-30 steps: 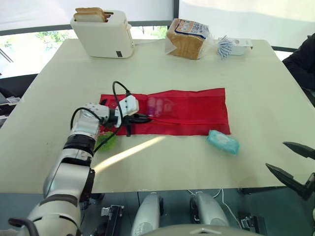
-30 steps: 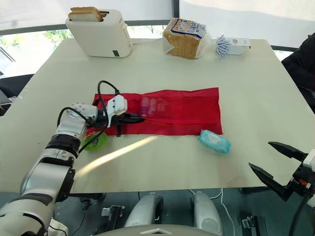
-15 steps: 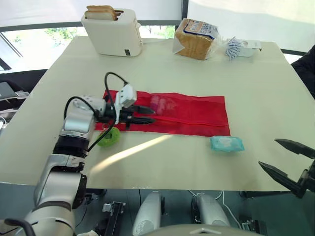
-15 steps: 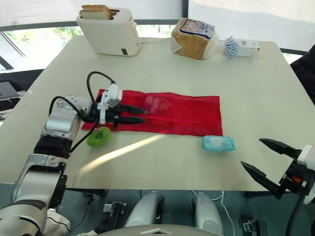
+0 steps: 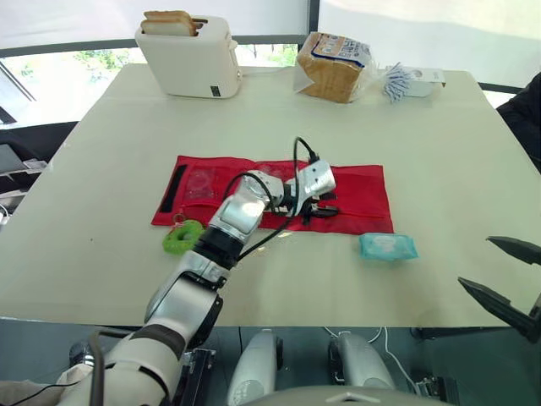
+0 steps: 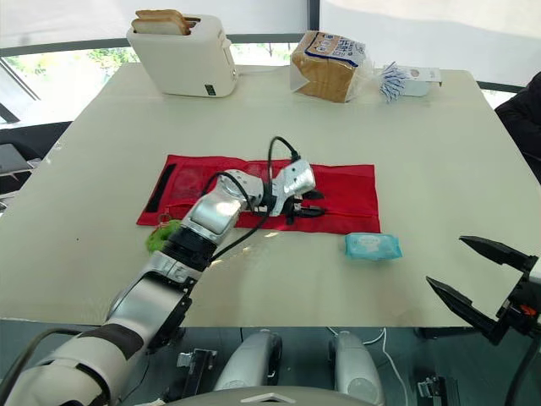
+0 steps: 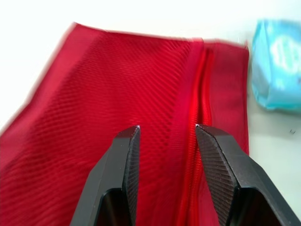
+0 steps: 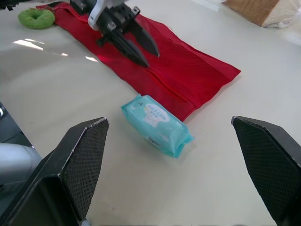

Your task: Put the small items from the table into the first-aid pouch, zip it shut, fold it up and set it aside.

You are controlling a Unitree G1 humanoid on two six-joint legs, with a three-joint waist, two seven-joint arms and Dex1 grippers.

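Left wrist view: wipes pack (image 7: 277, 66) cut off.

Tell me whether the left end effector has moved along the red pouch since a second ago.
Yes. The left end effector has travelled along the red pouch, from the end by the green ring toward the end by the wipes pack.

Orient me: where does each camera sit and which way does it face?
Eye views: head, looking down over the table; left gripper over the red pouch, right gripper at the near edge.
Left wrist view: along its open fingers onto the pouch.
Right wrist view: between its open fingers toward the wipes pack.
Shared: both wrist views show pouch and wipes pack.
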